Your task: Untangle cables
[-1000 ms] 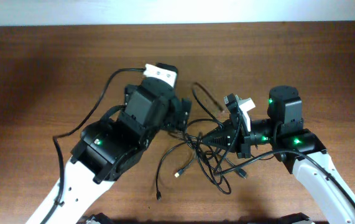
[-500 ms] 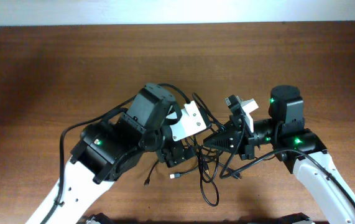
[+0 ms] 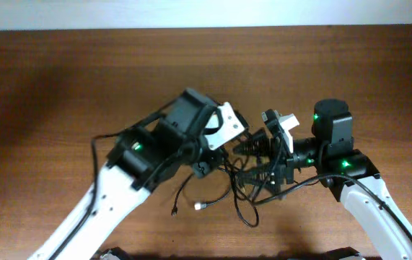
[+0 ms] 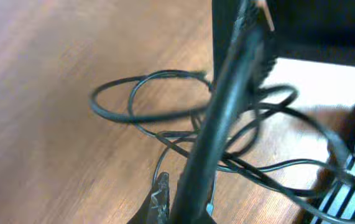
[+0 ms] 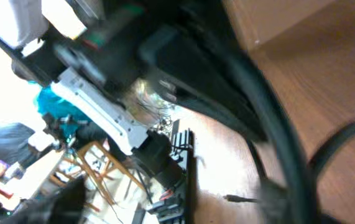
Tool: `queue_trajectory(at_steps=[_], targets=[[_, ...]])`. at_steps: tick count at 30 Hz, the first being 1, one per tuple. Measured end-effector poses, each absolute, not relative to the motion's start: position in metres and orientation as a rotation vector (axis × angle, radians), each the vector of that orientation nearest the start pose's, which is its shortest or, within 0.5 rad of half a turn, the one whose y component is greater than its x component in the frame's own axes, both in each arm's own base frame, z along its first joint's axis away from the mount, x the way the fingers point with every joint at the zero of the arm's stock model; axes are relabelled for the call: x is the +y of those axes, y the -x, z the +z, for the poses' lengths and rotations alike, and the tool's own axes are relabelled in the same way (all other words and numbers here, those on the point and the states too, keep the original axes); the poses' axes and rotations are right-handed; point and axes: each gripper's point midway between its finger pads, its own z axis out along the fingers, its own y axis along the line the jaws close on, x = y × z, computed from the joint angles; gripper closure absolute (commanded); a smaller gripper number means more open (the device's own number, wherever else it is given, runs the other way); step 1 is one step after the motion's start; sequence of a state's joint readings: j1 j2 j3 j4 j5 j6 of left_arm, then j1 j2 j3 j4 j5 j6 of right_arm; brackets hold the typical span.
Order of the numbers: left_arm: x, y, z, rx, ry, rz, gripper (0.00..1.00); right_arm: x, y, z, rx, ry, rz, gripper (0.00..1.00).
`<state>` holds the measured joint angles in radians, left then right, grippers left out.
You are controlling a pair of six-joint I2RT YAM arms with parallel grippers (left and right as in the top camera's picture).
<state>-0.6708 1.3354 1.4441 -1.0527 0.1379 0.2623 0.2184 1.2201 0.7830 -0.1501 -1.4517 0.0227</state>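
Black cables hung tangled above the wooden table between both arms, their loops clearest from the left wrist (one blurred strand crossed the left gripper, its grip impossible to judge), overhead showed the right gripper, fingers spread apart at the knot.

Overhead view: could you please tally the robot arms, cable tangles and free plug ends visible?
Robot arms: 2, left arm, right arm
Cable tangle: 1
Free plug ends: 2
Total: 5
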Motion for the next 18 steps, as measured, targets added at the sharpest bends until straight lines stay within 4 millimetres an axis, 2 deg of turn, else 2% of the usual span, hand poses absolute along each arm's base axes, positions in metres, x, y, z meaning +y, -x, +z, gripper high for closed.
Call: queue_trajectory(at_steps=[1, 2, 3, 4, 5, 9, 11, 14, 16, 17, 18], targets=[[-0.222, -0.246, 0.272, 2.225, -1.135, -0.337, 1.00, 0.222, -0.216, 0.254, 1.723, 0.976, 1.648, 0.01], [-0.210, -0.236, 0.294, 2.191, -1.064, -0.342, 1.00, 0.221, -0.222, 0.246, 1.787, 0.931, 1.605, 0.01], [-0.206, -0.232, 0.301, 2.178, -1.042, -0.346, 1.00, 0.221, -0.225, 0.244, 1.802, 0.921, 1.586, 0.10], [-0.200, -0.226, 0.307, 2.170, -1.020, -0.351, 1.00, 0.221, -0.228, 0.242, 1.811, 0.915, 1.560, 0.41], [-0.197, -0.222, 0.314, 2.153, -0.999, -0.362, 1.00, 0.221, -0.229, 0.240, 1.824, 0.904, 1.556, 0.53], [-0.197, -0.222, 0.319, 2.144, -0.967, -0.377, 1.00, 0.221, -0.229, 0.240, 1.827, 0.902, 1.551, 0.36], [-0.202, -0.229, 0.330, 2.107, -0.918, -0.398, 1.00, 0.220, -0.227, 0.237, 1.841, 0.903, 1.556, 0.36], [-0.203, -0.251, 0.353, 2.049, -0.739, -0.398, 1.00, 0.224, -0.219, 0.233, 1.813, 0.970, 1.540, 0.37], [-0.194, -0.266, 0.363, 2.040, -0.588, -0.359, 1.00, 0.225, -0.218, 0.233, 1.801, 0.987, 1.531, 0.54], [-0.191, -0.273, 0.370, 2.022, -0.519, -0.351, 1.00, 0.225, -0.217, 0.232, 1.800, 0.989, 1.530, 0.60], [-0.190, -0.275, 0.371, 2.020, -0.493, -0.350, 1.00, 0.225, -0.217, 0.232, 1.798, 0.992, 1.529, 0.68]])
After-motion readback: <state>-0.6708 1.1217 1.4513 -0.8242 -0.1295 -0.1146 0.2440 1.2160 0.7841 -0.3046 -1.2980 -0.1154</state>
